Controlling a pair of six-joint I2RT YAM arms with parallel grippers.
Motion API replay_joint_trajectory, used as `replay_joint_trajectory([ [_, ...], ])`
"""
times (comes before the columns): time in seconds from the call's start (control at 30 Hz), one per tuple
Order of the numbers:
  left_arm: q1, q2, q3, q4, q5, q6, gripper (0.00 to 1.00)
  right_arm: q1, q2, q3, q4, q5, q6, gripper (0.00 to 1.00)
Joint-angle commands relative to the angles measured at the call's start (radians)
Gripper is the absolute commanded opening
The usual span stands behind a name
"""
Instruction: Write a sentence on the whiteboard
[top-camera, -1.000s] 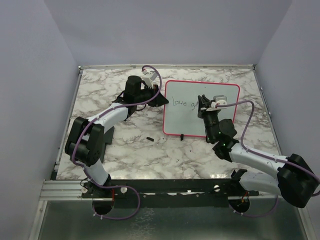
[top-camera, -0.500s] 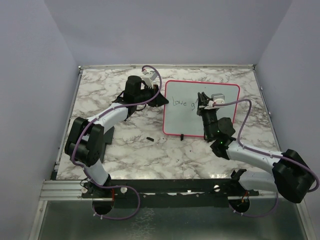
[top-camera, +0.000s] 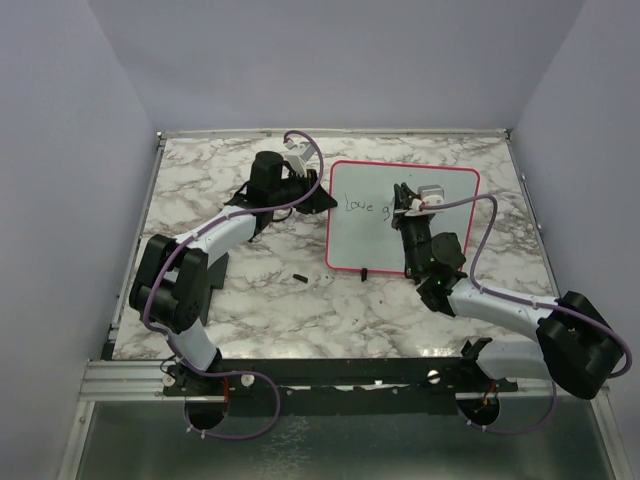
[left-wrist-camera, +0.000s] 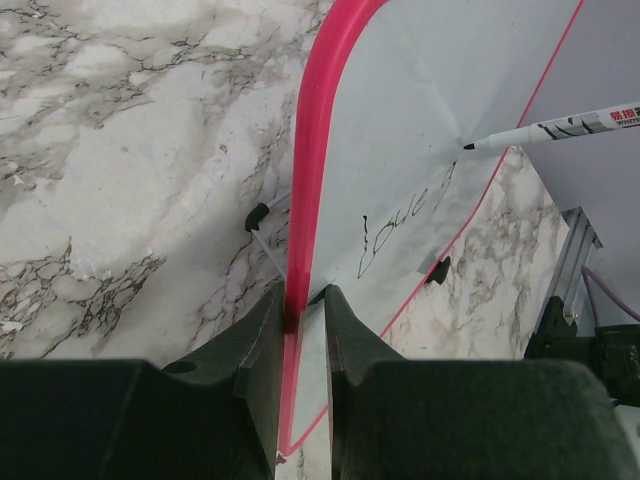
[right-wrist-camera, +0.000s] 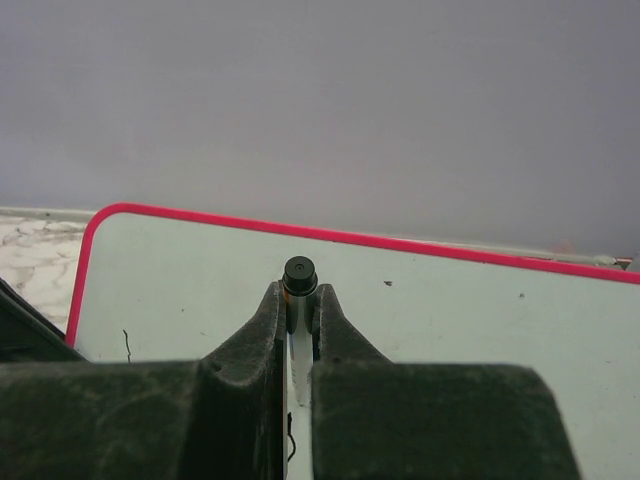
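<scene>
Your left gripper (left-wrist-camera: 303, 300) fills the bottom of the frame, jaws pinched on the pink rim of the whiteboard (left-wrist-camera: 400, 90). You see the board nearly edge-on, and its rim runs from btm centre up to top centre. The sentence (left-wrist-camera: 405, 215) so far reads approx. "Love g", slanting up twd the right. A marker (left-wrist-camera: 560, 127) comes in from the upper right, its tip at the board just above the last letter. There's a small black clip (left-wrist-camera: 437, 270) on the board's right rim. Marble bench (left-wrist-camera: 130, 180) covers the left half, w/ a small black piece (left-wrist-camera: 257, 215) just left of the rim.
</scene>
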Motion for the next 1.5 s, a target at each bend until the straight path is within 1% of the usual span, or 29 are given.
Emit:
replay_joint_trajectory([
  [0.0, 0.002, -0.036, 0.0, -0.007, -0.011, 0.002, 0.06, -0.01, 0.004, 0.011, 0.032, 0.036, -0.015, 0.01],
  [0.47, 0.002, -0.038, 0.002, -0.006, -0.011, 0.002, 0.06, -0.007, -0.039, -0.046, -0.045, 0.045, 0.059, 0.01],
  [0.97, 0.002, -0.038, 0.002, -0.006, -0.013, 0.002, 0.06, -0.009, -0.046, -0.061, -0.068, 0.04, 0.069, 0.01],
  [1.2, 0.002, -0.039, 0.001, -0.007, -0.013, 0.003, 0.06, -0.008, -0.041, -0.061, -0.056, 0.044, 0.065, 0.01],
  [1.47, 0.001, -0.038, 0.001, -0.006, -0.013, 0.003, 0.06, -0.008, -0.038, -0.05, 0.001, 0.055, 0.052, 0.01],
])
